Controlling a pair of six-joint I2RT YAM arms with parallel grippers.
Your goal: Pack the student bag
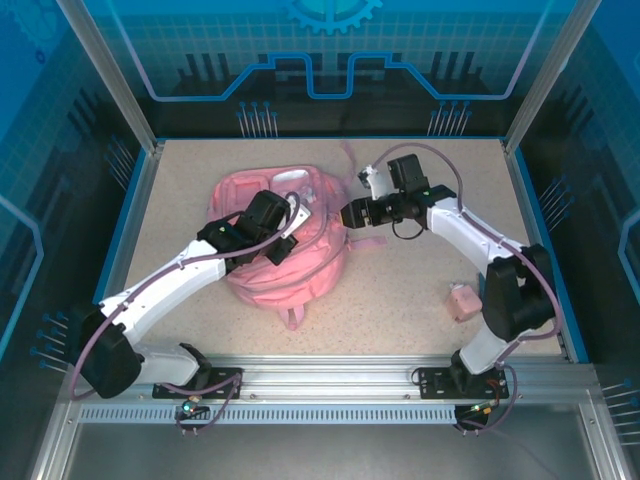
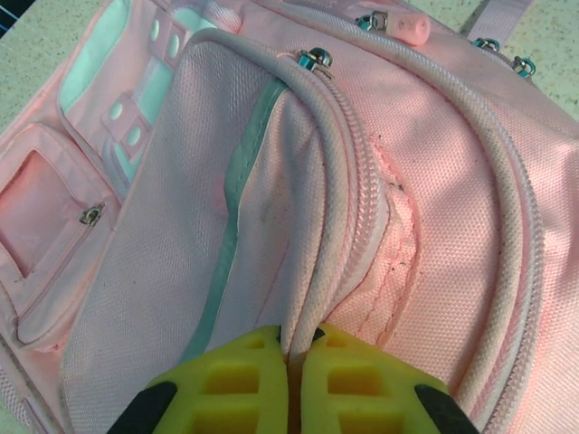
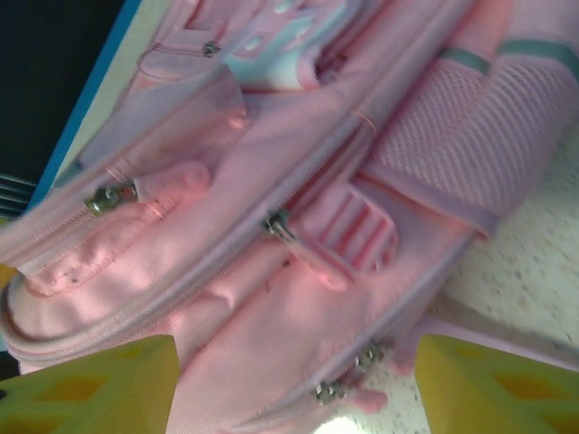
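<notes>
Speckled tabletop (image 1: pixel 420 285) open around student bag (image 1: pixel 300 278), left gripper (image 2: pixel 292 358) on its piping (image 2: pixel 318 271)

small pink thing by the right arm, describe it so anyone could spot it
On the speckled table, look toward the right edge, beside the right arm and its dark elbow. The small pink object lies there alone on bare tabletop. Unlike the big pink student bag mid-table, it is tiny and sits apart.
</notes>
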